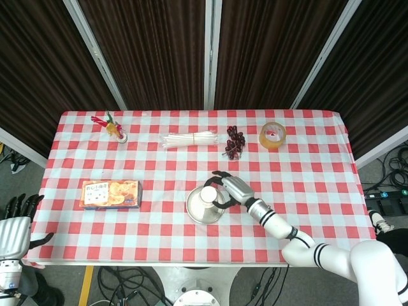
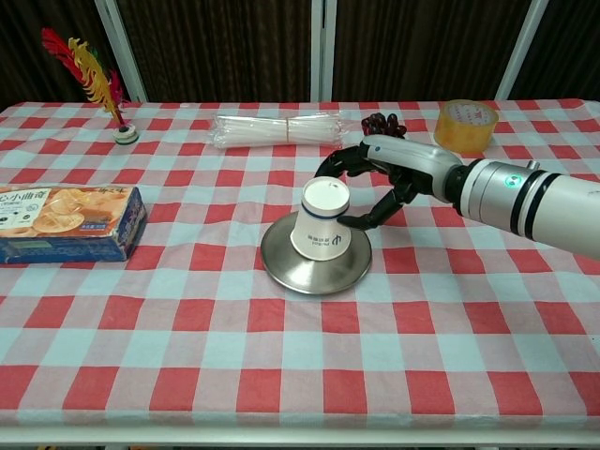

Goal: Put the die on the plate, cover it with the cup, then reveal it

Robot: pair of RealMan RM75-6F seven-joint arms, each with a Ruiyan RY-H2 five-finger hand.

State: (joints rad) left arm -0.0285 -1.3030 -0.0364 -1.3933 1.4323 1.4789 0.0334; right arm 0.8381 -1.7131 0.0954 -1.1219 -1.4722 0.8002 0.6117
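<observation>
My left hand (image 1: 14, 223) hangs off the table's left edge, fingers spread, holding nothing. Biscuit box (image 2: 64, 222) lies at left on the checked cloth. Mid-table, the cup (image 2: 322, 218) sits upside down on the metal plate (image 2: 281, 264), tilted a bit. Die is not visible. My right hand (image 2: 389, 178) wraps fingers round the cup w/ thumb low. Tape roll (image 2: 466, 126) sits far right.

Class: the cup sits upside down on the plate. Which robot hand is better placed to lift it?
The right robot hand: its fingers already wrap the cup. The left robot hand hangs beyond the table's near-left corner.
</observation>
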